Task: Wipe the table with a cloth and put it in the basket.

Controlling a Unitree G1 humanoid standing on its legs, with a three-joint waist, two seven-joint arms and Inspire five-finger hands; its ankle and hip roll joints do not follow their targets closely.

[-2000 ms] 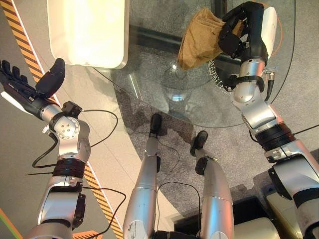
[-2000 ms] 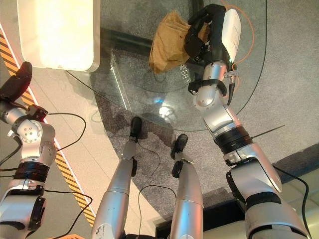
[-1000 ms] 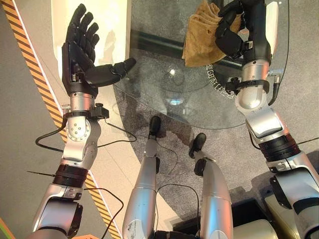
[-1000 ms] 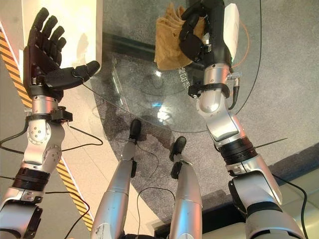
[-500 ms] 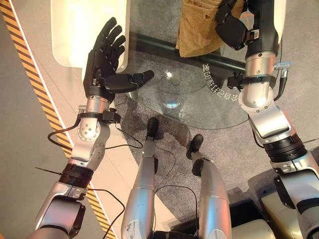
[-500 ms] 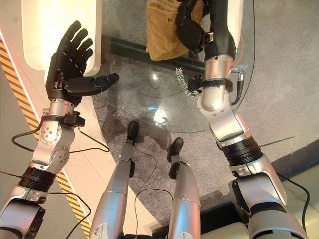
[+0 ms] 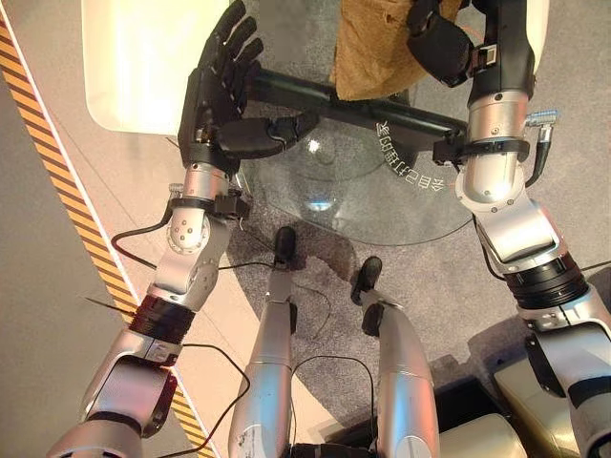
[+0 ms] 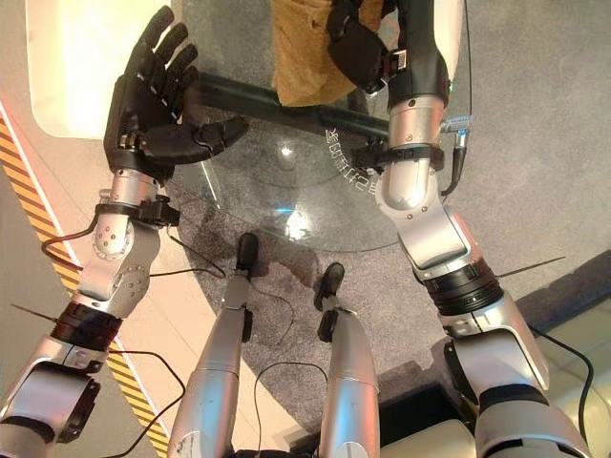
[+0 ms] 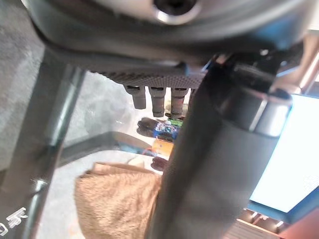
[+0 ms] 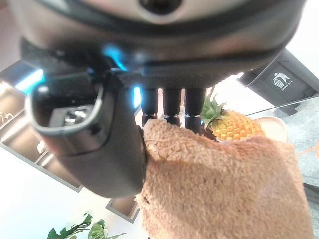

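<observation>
White basket [image 7: 143, 67] fills the upper left of the left eye view, its rim running down beside the round glass table [image 7: 382, 191] in the upper middle. Left hand [image 7: 221, 95] is up at upper left-centre, fingers straight and spread, thumb out sideways over the glass edge, holding nothing; palm sits over the seam between basket and table. Tan fleecy cloth [image 7: 368, 48] hangs at top centre, partly cut by the top edge, above the glass and just right of the basket. Right hand [image 7: 449, 43] at upper right is clenched on the cloth, thumb and fingers pinching its upper part; right wrist view shows the fingers [image 10: 172, 107] curled into the pile with the cloth [image 10: 224, 184] draping below. A pineapple [image 10: 232, 124] and a dark bin [image 10: 279, 79] show past the hand in that view. Judged step: left hand moving in to take the cloth the right hand holds up, wiping looks finished or nearly so, though I can't confirm that. To do it well: keep the pinch firm, hold the cloth up over the table until the left hand grasps its hanging end. Bring the left hand to the cloth. Risk: loose end catches the rim and drapes outside.
</observation>
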